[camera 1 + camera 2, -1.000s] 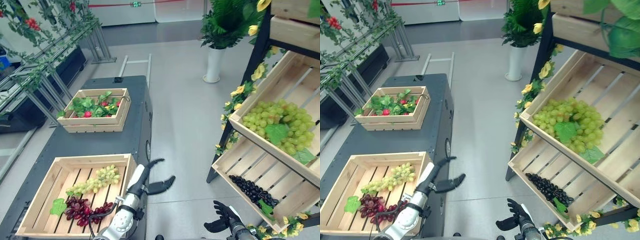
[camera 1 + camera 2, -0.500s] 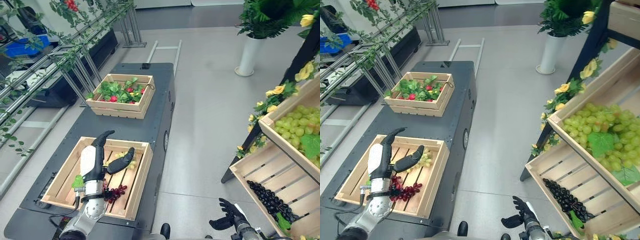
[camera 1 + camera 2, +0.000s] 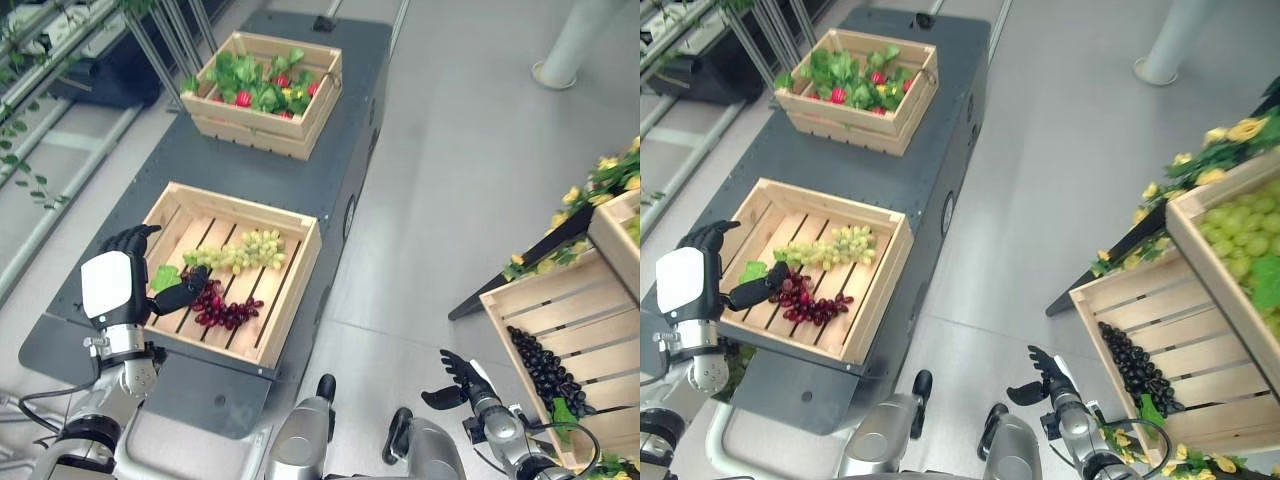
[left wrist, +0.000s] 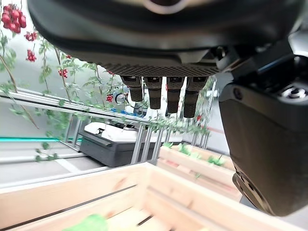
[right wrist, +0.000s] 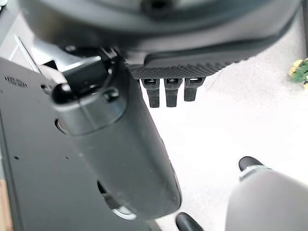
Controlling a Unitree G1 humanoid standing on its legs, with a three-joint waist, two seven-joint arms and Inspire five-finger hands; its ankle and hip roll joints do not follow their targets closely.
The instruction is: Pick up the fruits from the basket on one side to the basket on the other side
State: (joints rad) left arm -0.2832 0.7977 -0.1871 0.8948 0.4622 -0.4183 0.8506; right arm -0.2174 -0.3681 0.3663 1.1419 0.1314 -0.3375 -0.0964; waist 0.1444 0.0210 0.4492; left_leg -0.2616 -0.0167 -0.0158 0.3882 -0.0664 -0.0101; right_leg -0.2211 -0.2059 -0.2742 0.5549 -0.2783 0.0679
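From the left eye, the near crate sits on the dark worktop with its open top facing up, so the green grapes and the red grapes lie loose on the slats, side by side and easy to reach from above. The left hand is held level at the crate's near-left corner, fingers relaxed and spread, the thumb reaching in toward the red grapes and a green leaf; it holds nothing. I judge it is poised for a first pick. A second crate of leafy greens and red fruit stands well apart, farther along the worktop.

From the right eye, the right hand hangs low over the floor, fingers loosely spread and empty, idle between the worktop and the tilted shelf crate that holds dark grapes. That slanted crate looks like the likely destination, its slope keeping fruit pooled toward its lower edge.

The left wrist view shows straight fingers hanging above the crate's pale wooden wall, nothing between them.

The right wrist view shows short straight fingers over bare floor, beside the worktop's dark flank.
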